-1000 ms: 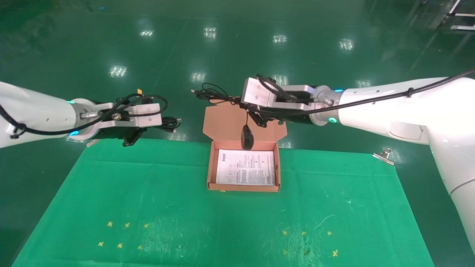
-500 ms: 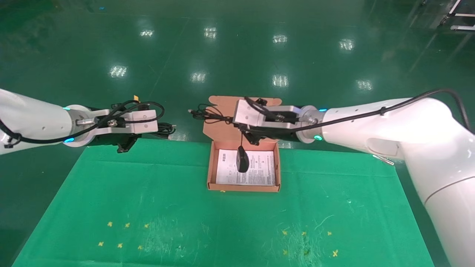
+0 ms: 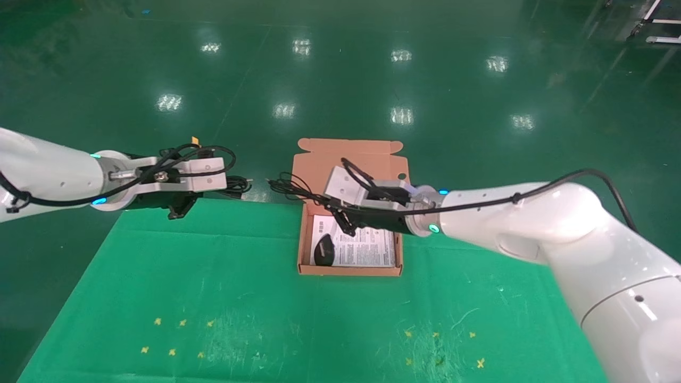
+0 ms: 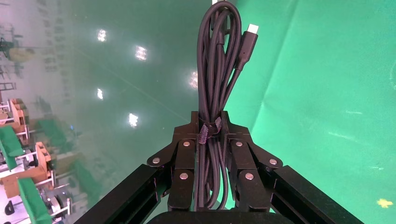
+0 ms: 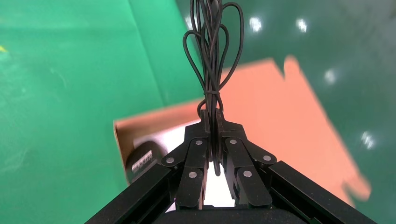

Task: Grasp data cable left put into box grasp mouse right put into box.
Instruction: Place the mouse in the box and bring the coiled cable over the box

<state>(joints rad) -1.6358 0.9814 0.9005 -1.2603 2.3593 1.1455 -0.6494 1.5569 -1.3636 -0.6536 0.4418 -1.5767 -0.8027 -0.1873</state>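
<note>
While the mouse [image 3: 323, 250] rests in the box [image 3: 303, 234], its cord [image 3: 290, 186] stays pinched in the right gripper [image 3: 346, 223] and loops past the rim, so it could spill out. The left gripper [image 3: 183, 205] clamps the data cable [image 4: 217, 88] beside the surface [image 3: 213, 276].

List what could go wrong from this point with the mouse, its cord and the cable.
1. The right gripper is shut on the mouse cord, whose loops reach past the box wall; on release they may spill outside.
2. The mouse lies in the box's near left corner; a tug on the cord might drag it.
3. The left gripper, beyond the table's far left edge, holds the data cable; it may land on the mouse.
</note>
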